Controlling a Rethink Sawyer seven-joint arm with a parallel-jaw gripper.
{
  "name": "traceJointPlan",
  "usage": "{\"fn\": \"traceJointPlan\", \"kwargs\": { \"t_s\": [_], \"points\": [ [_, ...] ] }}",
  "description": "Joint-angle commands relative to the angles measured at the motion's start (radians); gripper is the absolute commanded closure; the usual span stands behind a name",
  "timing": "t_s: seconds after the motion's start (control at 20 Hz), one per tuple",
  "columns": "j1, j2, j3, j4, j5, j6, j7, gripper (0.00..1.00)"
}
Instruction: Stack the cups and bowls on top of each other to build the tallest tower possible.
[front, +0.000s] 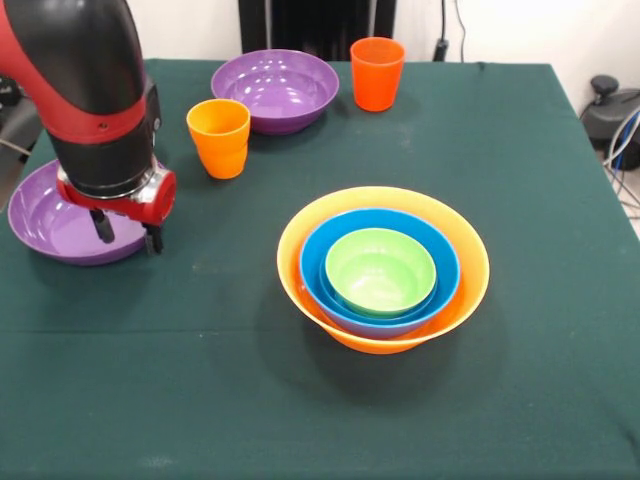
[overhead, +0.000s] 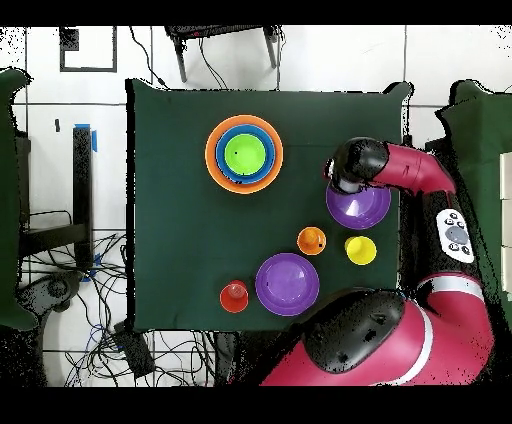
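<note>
- The tower (front: 383, 270) stands near the middle of the tabletop (front: 520, 150): a large orange bowl (front: 455, 290) as base, a deep blue bowl (front: 325, 250) nested in it, a small green bowl (front: 380, 270) innermost. All three open upward, so its short axis is vertical and squat.
- A purple bowl (front: 50, 225) lies at the tabletop's edge, well apart from the tower, mouth up.
- The gripper (front: 127, 232) hovers over that bowl's rim on the tower side; its fingers (front: 103, 226) are parted and hold nothing.
- Risk, as I judge it: a pinch on the thin glossy rim may slip, or tip the bowl off the near edge.
- Wider than the green bowl, it could perch unsteadily on the nest.
- Another purple bowl (front: 275, 88), an orange cup (front: 219, 137), a red-orange cup (front: 377, 72) wait beyond; the overhead view adds a yellow cup (overhead: 360, 250).
</note>
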Motion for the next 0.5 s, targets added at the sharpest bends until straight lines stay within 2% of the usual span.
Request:
{"fn": "traceJointPlan", "kwargs": {
  "t_s": [0.05,0.3,0.5],
  "points": [
    [0.002,0.066,0.066,0.013,-0.068,-0.088,-0.162,0.0],
    [0.037,0.048,0.038,0.026,-0.077,-0.113,-0.109,0.0],
    [0.052,0.016,0.029,0.04,-0.057,-0.081,-0.088,0.0]
  ]
}}
